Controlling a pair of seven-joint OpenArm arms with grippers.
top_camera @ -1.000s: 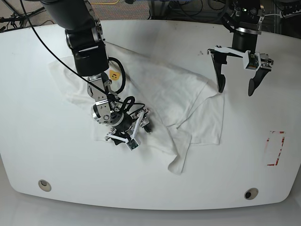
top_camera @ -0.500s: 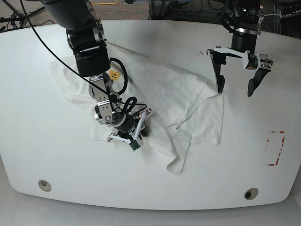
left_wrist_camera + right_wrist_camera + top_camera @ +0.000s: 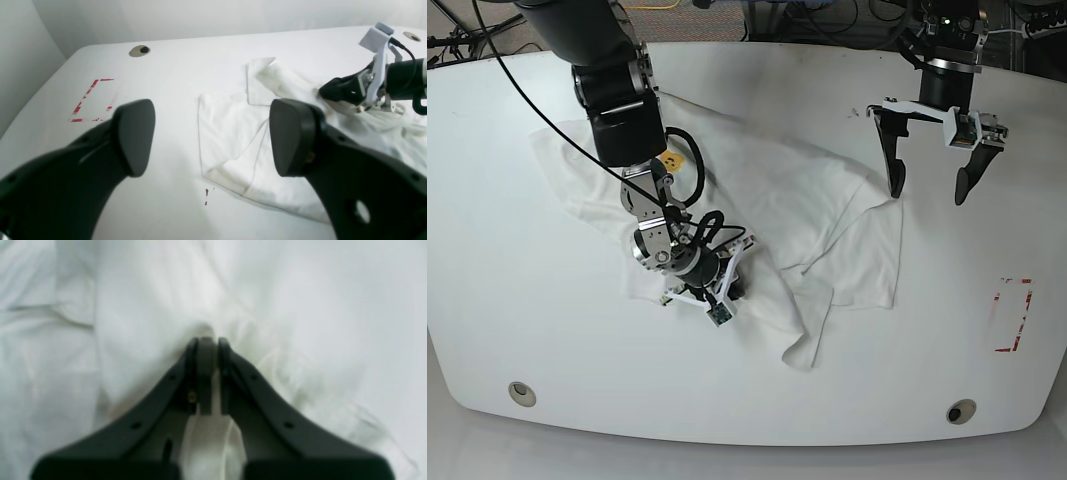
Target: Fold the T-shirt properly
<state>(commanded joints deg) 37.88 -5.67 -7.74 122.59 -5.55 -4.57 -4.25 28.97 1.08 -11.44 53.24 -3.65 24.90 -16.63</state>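
Note:
The white T-shirt (image 3: 767, 200) lies crumpled across the middle of the table, its small yellow bear face (image 3: 670, 158) showing beside the arm. My right gripper (image 3: 735, 288) presses low on the shirt's front part; in the right wrist view its fingers (image 3: 227, 366) are shut with a fold of the T-shirt (image 3: 300, 306) pinched at their tips. My left gripper (image 3: 927, 193) hangs open over the shirt's right edge, apart from the cloth. In the left wrist view its wide-set fingers (image 3: 133, 133) frame a flat flap of the T-shirt (image 3: 227, 126), and the right gripper (image 3: 337, 91) shows at the far right.
A red tape bracket (image 3: 1013, 315) marks the table near its right edge, also visible as a red tape bracket (image 3: 91, 100) in the left wrist view. Round holes (image 3: 522, 392) (image 3: 960, 411) sit near the front edge. Black cables loop off the right arm above the shirt.
My right gripper has slid a little toward the front right, staying shut on the cloth, which has hardly moved. The left arm has not moved.

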